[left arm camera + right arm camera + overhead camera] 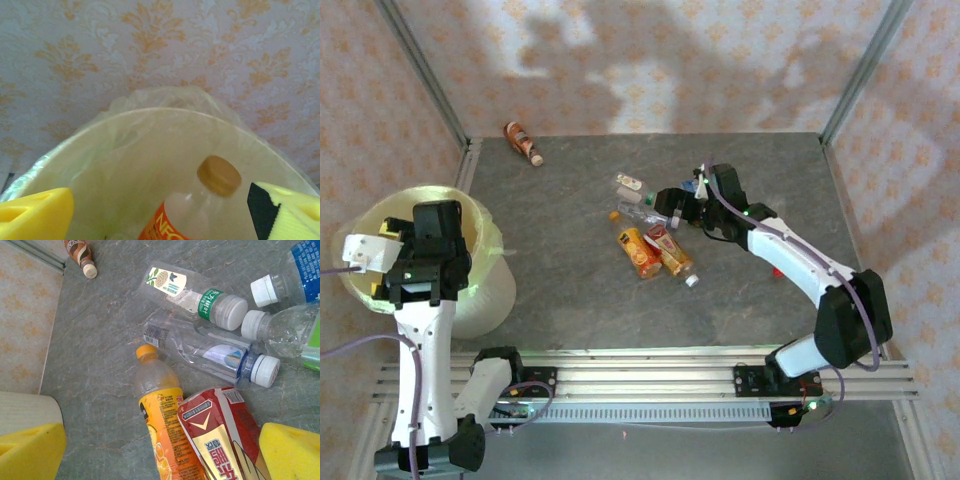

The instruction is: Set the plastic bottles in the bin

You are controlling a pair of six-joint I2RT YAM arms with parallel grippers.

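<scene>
Both jaws open, nothing held.
Left jaws are gaping over the bin (125,135), orange-labelled bottle (212,192) loose inside; right jaws are hovering above the red-labelled bottle (220,435) on the desk (95,355).

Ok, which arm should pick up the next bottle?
Right. Its open claw hangs just above the red bottle and the orange bottle on the table. The left claw is open over the bin, a binned bottle below it.
</scene>
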